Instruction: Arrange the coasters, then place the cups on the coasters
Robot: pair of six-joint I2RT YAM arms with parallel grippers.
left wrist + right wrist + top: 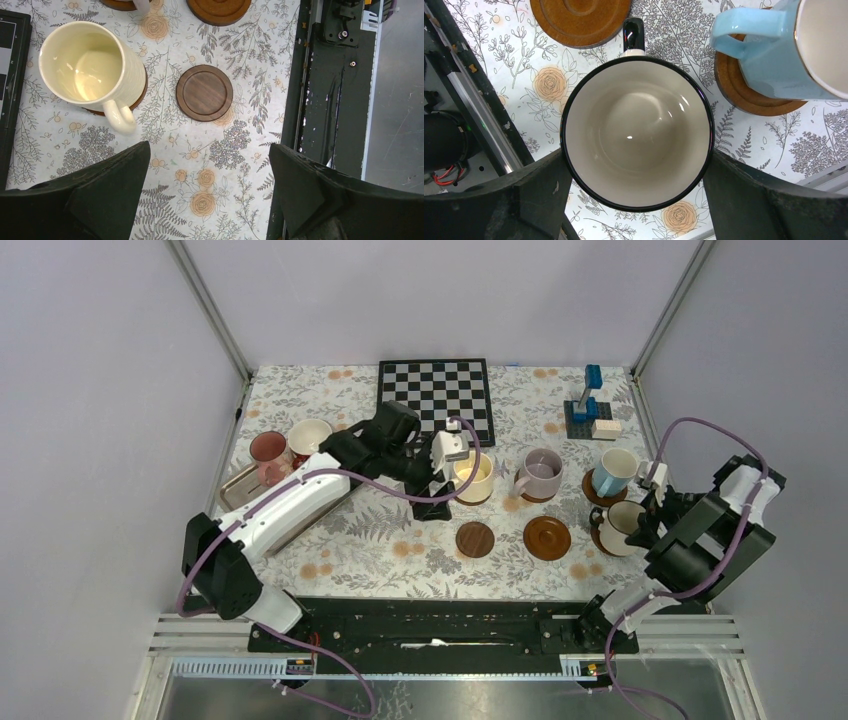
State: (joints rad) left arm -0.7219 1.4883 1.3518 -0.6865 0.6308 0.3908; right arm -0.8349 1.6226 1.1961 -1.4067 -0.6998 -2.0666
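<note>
The left gripper [208, 157] was seen fully open above the surface [400, 550], with nothing between its fingers. Just beyond it the cream-yellow mug [87, 65] was stood upright on a coaster [140, 97], its handle turned toward the gripper. Beside that mug the small dark coaster [204, 93] lay bare. Next to it a larger brown coaster [547, 537] was likewise uncovered.

The right gripper [636, 167] was spread wide, and the white mug with a dark rim [638, 125] was found upright between its fingers. The fingertips were hidden by the rim, so whether they pressed on the mug could not be told. In the top view a brown edge was visible under this mug. The light blue mug [784, 50] was set on its own coaster [744, 97] just beside the white one, without touching it. The lilac mug [541, 472] was placed on another coaster, between the cream-yellow and light blue mugs.

At the left side of the surface the pink mug [268, 452] was seen on the metal tray [232, 495], with a white mug close beside it. A chessboard [437, 395] and a blue block model [585, 405] were seen along the far edge.
</note>
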